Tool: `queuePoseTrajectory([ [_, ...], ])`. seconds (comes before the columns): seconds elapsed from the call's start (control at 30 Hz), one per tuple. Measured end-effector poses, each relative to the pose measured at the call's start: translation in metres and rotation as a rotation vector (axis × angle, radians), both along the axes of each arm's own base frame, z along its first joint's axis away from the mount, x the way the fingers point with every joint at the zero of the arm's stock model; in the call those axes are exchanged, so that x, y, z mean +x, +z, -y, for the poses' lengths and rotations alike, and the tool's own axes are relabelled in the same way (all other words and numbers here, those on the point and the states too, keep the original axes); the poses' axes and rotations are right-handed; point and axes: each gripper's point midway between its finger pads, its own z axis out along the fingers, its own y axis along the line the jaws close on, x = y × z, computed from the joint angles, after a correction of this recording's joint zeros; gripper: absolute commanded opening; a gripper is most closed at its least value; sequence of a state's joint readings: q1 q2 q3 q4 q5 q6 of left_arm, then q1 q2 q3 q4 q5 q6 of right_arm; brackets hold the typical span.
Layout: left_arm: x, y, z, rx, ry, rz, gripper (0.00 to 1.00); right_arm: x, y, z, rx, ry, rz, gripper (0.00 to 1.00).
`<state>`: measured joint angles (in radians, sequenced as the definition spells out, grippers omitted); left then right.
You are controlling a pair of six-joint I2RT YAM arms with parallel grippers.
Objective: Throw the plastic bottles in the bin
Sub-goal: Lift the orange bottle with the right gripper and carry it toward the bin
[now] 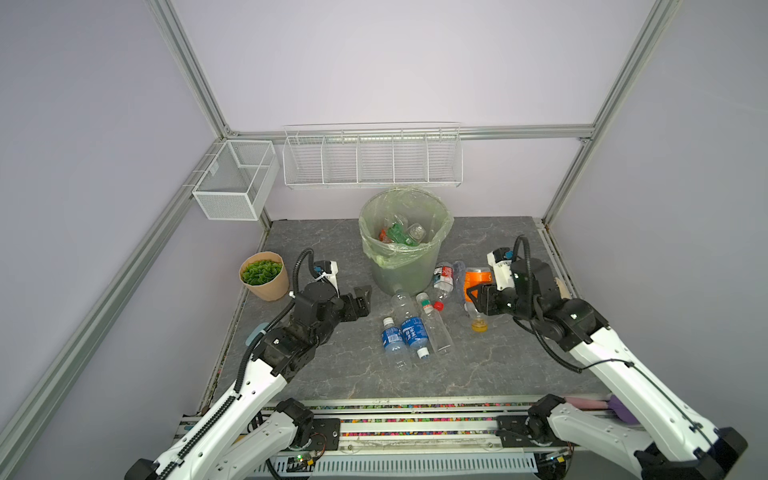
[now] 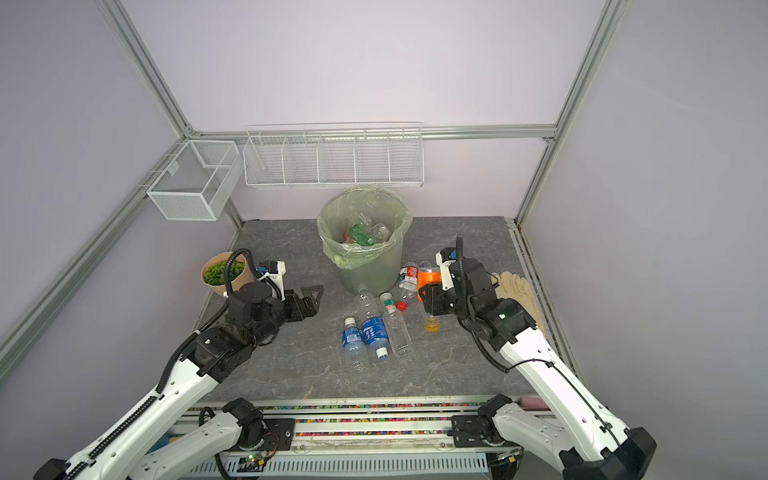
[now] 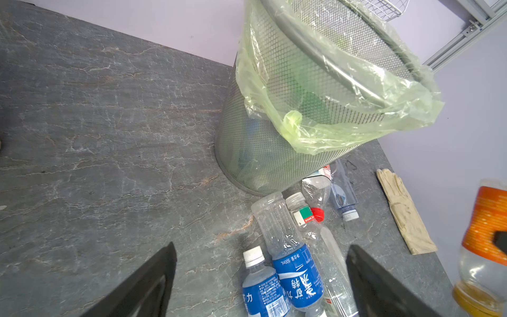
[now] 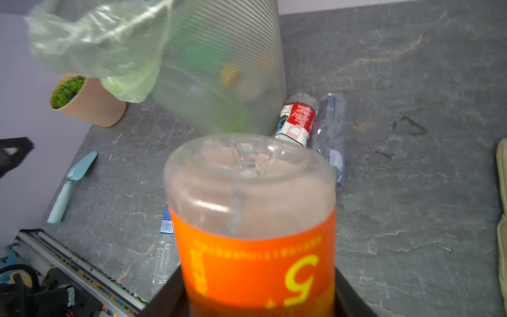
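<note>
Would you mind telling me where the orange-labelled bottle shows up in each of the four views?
A top view: the orange-labelled bottle sits just right of the bin.
A top view: the bottle is again just right of the bin.
Left wrist: the bottle is cut off at the frame's edge, past the glove.
Right wrist: the bottle is close up in the centre, with the bin behind it.
Shared landmark: the bin.

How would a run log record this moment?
right fingers: gripping orange bottle | left fingers: open, empty | bin: partly filled | table: more bottles
</note>
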<state>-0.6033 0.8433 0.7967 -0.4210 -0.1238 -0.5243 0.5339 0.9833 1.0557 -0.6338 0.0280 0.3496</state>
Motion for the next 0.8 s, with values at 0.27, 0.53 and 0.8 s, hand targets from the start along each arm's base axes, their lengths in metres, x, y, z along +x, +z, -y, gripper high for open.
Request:
queuePoseTrajectory([
  [0.27, -0.001, -0.027, 0.004, 0.002, -0.009, -0.067, 0.96, -0.004, 0.064, -0.002, 0.071, 0.049, 0.192, 0.30],
  [0.53, 0.000, -0.054, 0.008, 0.015, -0.009, -0.136, 0.96, 0.003, 0.108, -0.012, 0.103, 0.091, 0.308, 0.28],
  [0.8, 0.000, -0.074, 0.011, 0.025, -0.008, -0.190, 0.97, 0.014, 0.147, -0.026, 0.130, 0.140, 0.409, 0.15],
])
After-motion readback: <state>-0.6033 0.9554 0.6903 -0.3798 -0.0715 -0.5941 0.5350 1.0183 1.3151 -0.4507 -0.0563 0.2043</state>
